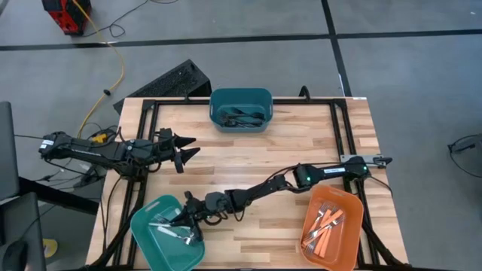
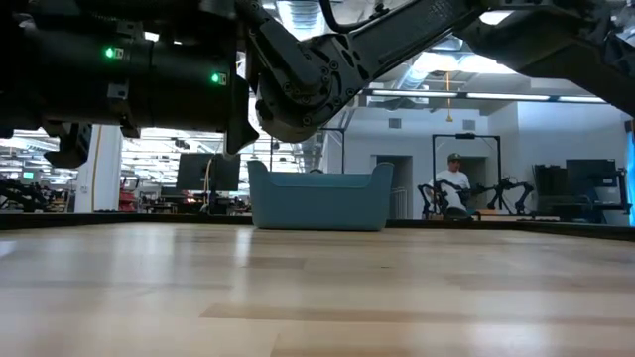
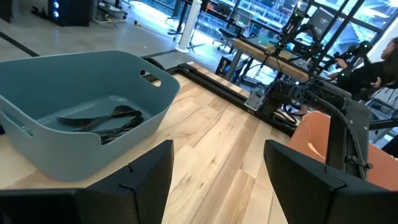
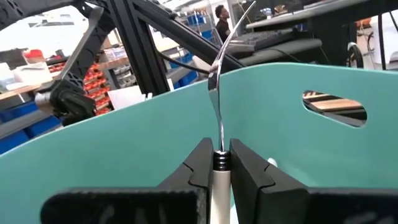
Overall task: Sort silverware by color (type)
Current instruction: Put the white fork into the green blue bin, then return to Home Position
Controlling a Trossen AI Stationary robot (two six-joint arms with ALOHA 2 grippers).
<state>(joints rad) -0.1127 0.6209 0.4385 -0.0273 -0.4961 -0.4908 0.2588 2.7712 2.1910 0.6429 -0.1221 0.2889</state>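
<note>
Right wrist view shows what the high view blurs: the right gripper pinches a silver utensil (probably a fork) upright over the green bin. Left gripper waits mid-table, fingers spread, empty.

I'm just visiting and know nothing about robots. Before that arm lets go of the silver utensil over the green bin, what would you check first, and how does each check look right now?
1. Right gripper shut on the silver utensil: ok.
2. Right gripper over the green bin, judged from the high view: ok.
3. Bin holds matching silver pieces: ok.
4. Left gripper clear of the drop spot, open, waiting near the table's left edge: ok.
5. Utensil's tip clear of the bin wall: cannot tell.
6. Other bins correct: dark pieces in the blue bin, orange-handled pieces in the orange bin: ok.
</note>
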